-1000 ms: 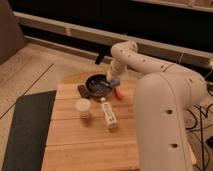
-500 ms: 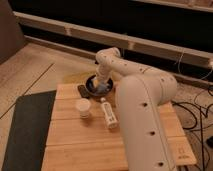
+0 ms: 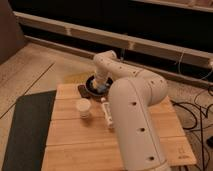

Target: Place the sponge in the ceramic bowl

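Observation:
The ceramic bowl (image 3: 91, 84) is dark and round and sits at the far edge of the wooden table (image 3: 75, 135). My gripper (image 3: 100, 86) hangs low over the bowl's right side, at the end of the white arm that bends in from the lower right. A small blue-grey patch, the sponge (image 3: 103, 89), shows at the gripper's tip, inside or just above the bowl's rim. Whether the gripper holds it I cannot tell. The arm hides much of the bowl's right half.
A small cream cup (image 3: 83, 108) stands in front of the bowl. A long white bottle (image 3: 106, 113) lies beside the cup, close to my arm. A dark mat (image 3: 27, 130) covers the floor left of the table. A yellowish thing (image 3: 75, 78) lies behind the bowl.
My arm has swung left, bringing the gripper from the right of the bowl to over the bowl.

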### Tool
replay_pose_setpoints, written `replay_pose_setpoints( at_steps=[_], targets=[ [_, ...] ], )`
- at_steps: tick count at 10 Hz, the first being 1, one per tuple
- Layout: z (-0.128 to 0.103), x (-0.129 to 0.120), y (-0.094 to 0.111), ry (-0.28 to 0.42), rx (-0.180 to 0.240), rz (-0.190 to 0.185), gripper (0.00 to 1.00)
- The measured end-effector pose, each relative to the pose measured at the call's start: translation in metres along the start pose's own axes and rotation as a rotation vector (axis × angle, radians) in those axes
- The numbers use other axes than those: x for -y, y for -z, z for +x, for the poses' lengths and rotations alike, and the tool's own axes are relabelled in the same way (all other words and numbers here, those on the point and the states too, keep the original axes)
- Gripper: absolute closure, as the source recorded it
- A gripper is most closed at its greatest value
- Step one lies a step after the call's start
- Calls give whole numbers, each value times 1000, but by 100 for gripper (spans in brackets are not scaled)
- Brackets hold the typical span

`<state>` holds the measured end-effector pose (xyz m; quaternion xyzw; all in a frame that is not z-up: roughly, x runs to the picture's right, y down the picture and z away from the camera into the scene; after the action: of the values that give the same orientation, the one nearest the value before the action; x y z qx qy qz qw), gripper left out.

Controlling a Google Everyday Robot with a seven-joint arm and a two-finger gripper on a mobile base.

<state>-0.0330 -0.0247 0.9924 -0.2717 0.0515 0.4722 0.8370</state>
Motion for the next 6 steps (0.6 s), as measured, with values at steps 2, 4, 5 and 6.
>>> replay_pose_setpoints(
  at_steps=[2,4,5,6],
  targets=[
    [-1,-2,0,3,0,-1,50],
    [-1,-2,0,2,0,-1,28],
    [-1,-2,0,2,0,-1,22],
    [-1,-1,0,2,0,0,20]
  ],
)
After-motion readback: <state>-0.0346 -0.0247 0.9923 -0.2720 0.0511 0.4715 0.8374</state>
